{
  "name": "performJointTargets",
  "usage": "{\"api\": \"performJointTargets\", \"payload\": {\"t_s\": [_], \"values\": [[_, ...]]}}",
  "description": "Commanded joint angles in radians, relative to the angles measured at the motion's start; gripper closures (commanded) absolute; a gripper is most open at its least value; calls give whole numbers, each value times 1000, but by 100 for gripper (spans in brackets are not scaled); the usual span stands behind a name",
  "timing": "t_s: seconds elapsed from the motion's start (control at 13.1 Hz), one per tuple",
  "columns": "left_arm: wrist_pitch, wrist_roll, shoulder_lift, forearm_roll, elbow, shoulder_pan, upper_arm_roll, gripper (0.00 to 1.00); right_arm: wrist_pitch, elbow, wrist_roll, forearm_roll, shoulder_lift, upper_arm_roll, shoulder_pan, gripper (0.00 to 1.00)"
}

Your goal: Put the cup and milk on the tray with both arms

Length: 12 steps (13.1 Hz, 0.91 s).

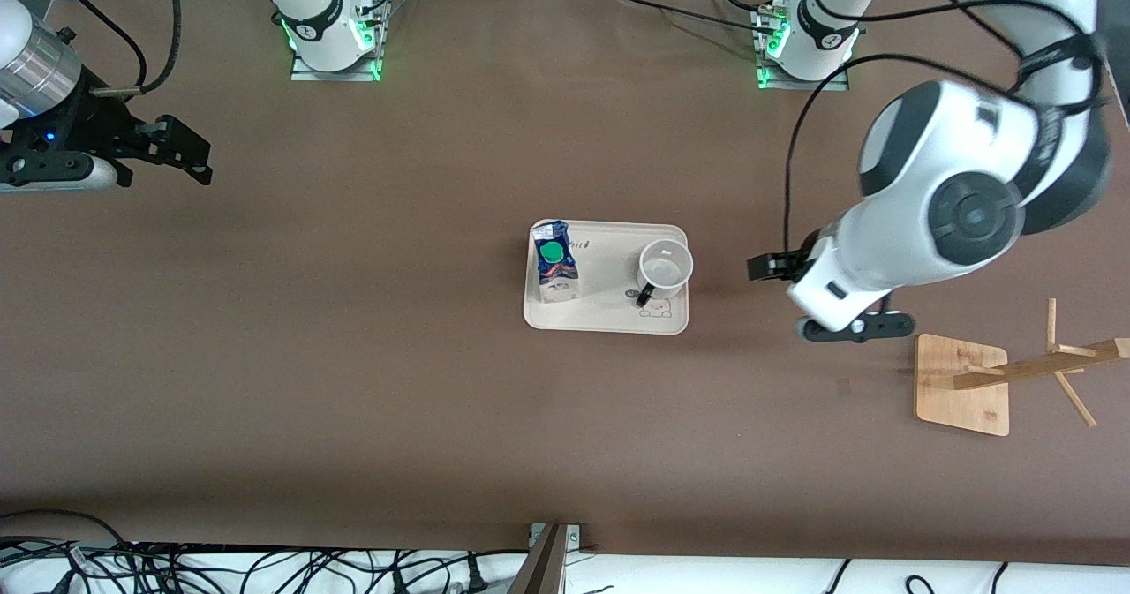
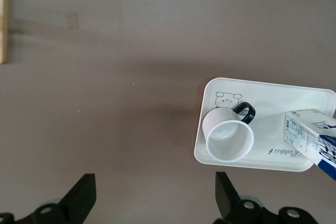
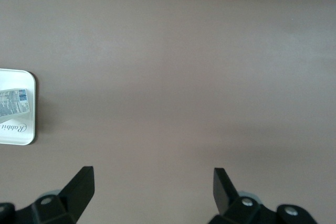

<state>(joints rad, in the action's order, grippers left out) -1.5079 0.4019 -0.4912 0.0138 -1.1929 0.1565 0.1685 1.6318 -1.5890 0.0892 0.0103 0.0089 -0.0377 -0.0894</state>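
Front view: the tray (image 1: 609, 316) lies flat near the middle of the brown desk (image 1: 353, 382). The milk (image 1: 553, 263) stands upright on the tray at the end toward the right arm, green cap up. The cup (image 1: 664, 269) stands upright on the tray at the end toward the left arm, its handle turned toward the front camera. The left gripper (image 1: 766, 266) hangs over bare desk just beside the tray's end, empty. The right gripper (image 1: 190, 160) hangs over the right arm's end of the desk, well apart from the tray, empty. A bamboo stand (image 1: 964, 384) sits near the left arm's end.

Left wrist view: the left gripper (image 2: 156, 195) has its jaws spread wide, holding nothing, with the cup (image 2: 229, 136), tray (image 2: 273, 90) and milk (image 2: 311, 139) apart from them.

Right wrist view: the right gripper (image 3: 153, 190) has its jaws released over bare desk; a corner of the tray (image 3: 21, 137) shows at the edge.
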Motion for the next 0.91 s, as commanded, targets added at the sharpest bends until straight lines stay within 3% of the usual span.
{"api": "performJointTargets", "payload": {"t_s": [0.0, 0.38, 0.84], "values": [[14, -29, 55, -28, -13, 2, 0, 0, -13, 14, 0, 11, 3, -10, 11, 0], [50, -234, 98, -32, -14, -63, -4, 0, -13, 14, 0, 11, 3, -10, 11, 0], [66, -281, 149, -29, -46, -104, -10, 0, -13, 14, 0, 11, 3, -10, 11, 0]]}}
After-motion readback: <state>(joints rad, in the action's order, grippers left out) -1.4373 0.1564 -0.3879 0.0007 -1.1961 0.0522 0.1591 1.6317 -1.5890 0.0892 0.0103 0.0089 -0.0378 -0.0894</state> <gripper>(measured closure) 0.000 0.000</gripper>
